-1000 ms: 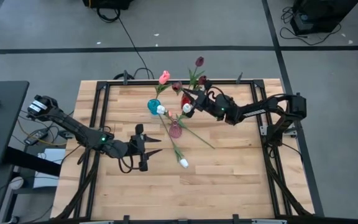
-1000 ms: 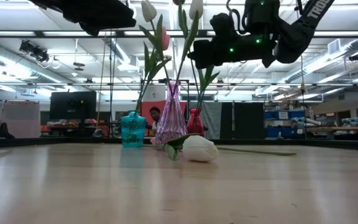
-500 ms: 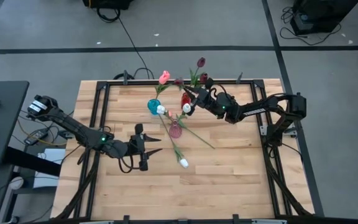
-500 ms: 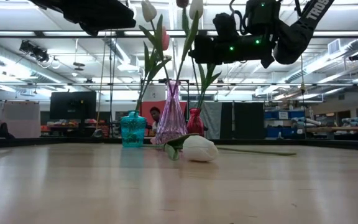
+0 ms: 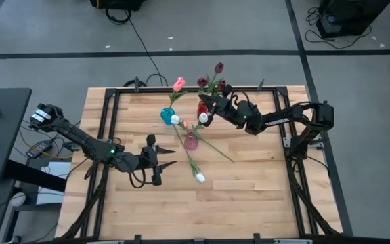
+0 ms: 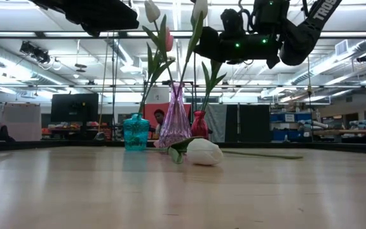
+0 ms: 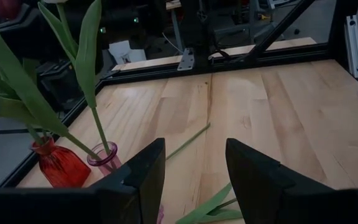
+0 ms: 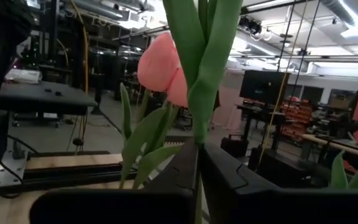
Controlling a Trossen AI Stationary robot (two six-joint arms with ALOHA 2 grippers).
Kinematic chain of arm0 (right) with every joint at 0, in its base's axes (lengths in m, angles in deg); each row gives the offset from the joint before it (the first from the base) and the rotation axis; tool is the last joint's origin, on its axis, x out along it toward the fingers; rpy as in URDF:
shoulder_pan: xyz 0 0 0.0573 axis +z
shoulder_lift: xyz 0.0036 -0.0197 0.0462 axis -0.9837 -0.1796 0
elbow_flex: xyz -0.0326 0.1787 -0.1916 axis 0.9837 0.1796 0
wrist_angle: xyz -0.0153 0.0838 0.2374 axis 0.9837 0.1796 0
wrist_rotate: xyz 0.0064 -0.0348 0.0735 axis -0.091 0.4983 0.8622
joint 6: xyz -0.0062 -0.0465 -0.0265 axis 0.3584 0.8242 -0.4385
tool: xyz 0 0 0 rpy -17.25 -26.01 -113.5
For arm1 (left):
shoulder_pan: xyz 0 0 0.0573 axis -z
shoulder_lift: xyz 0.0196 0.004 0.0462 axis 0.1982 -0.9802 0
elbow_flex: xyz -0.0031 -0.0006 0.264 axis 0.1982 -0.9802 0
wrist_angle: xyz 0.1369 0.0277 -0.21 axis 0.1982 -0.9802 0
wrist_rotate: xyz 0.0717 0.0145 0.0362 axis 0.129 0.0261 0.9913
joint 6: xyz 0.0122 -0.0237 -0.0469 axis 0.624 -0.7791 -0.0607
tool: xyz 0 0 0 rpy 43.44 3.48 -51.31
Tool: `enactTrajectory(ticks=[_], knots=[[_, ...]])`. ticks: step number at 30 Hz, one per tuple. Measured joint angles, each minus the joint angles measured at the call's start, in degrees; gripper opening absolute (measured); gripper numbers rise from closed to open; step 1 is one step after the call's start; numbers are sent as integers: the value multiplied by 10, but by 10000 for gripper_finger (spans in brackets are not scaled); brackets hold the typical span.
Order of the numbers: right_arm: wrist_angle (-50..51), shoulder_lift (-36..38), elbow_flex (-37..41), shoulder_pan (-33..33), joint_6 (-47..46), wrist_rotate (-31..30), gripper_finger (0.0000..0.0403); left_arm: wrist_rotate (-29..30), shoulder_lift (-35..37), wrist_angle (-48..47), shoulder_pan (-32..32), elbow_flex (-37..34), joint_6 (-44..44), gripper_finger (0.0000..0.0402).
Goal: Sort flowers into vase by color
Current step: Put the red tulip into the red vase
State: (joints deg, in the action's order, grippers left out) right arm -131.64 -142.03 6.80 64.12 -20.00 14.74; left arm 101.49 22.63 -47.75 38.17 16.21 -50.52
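Three small vases stand mid-table: teal (image 5: 166, 115), pink (image 5: 191, 141) and red (image 5: 202, 108). The teal one holds a pink tulip (image 5: 179, 84), the pink one two white tulips (image 5: 175, 119), and the red one maroon tulips (image 5: 217, 68). One white tulip (image 5: 200, 177) lies flat on the table. My right gripper (image 5: 206, 102) is high over the red vase, shut on the stem of a maroon tulip (image 5: 202, 82). My left gripper (image 5: 162, 159) hovers open to the left of the pink vase. My right gripper pinches the maroon tulip's green stem (image 8: 197, 146) between its two fingers, which reach in roughly level from the table's right and lie across it. The flower stands upright, with leaves and head above the fingers. Where the stem's lower end is cannot be seen.
A loose green stem (image 5: 217, 150) lies on the wood right of the pink vase. A black metal frame (image 5: 111, 129) borders the table. Bare wood lies toward the near edge (image 5: 202, 210). A person (image 6: 159, 117) shows far behind the vases in the low view.
My right gripper has risen a little and turned, still shut on the stem. The maroon head has travelled with it, from beside the red vase toward the far rail. My left arm has kept still.
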Motion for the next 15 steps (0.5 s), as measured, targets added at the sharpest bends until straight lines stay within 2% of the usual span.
enactTrajectory(ticks=[15], knots=[[34, 0, 0, -7, 34, -11, 25, 0, 0, -1, 0, 0, 0, 174]])
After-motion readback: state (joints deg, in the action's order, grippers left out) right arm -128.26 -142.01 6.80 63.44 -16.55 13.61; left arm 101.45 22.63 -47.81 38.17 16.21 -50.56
